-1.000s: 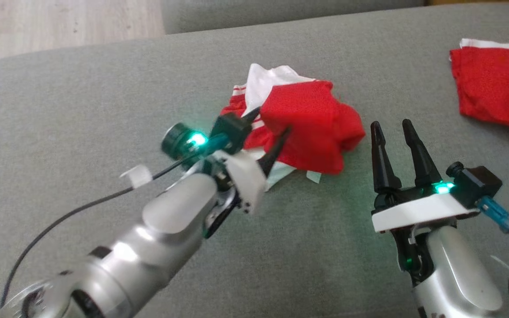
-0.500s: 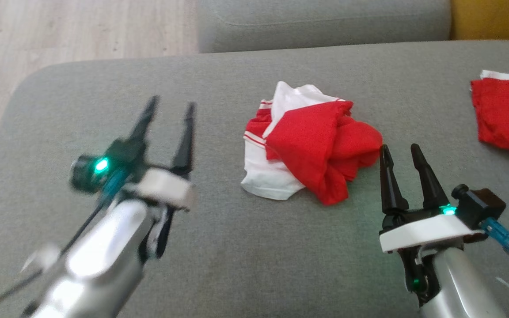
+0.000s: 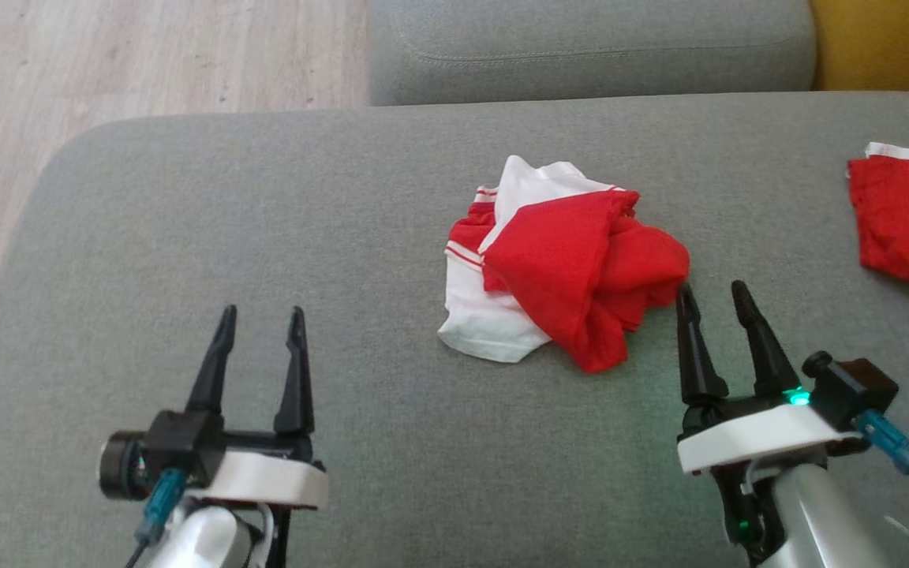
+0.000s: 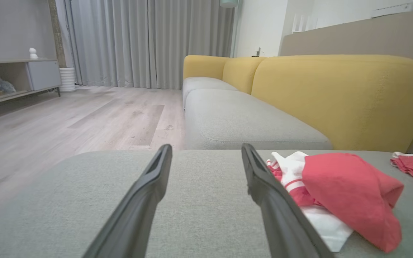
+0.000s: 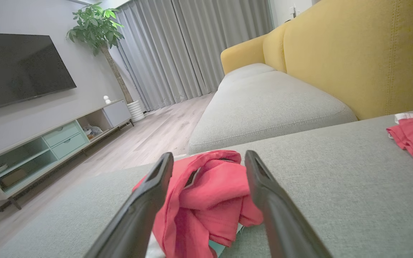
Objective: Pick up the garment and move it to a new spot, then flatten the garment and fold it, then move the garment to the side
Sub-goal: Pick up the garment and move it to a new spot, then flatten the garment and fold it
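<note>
Garment (image 3: 573, 268), red and white, crumpled mid grey sofa cushion (image 3: 265, 197). Left end effector (image 3: 261, 315) spread, empty, well apart; right end effector (image 3: 713, 290) spread, tips just beside its edge. Second red cloth (image 3: 908, 213) far right.

Garment (image 3: 581, 260): red fabric with white panels and thin red-and-white striped trim. State: crumpled, bunched in a loose heap, neither flattened nor folded. A broad red fold covers the top and right side. White shows at the far edge and at the near-left corner. Position: lying free on the grey sofa cushion (image 3: 265, 221), roughly mid-cushion. Right wrist view: red folds mounded up above the cushion surface.
</note>
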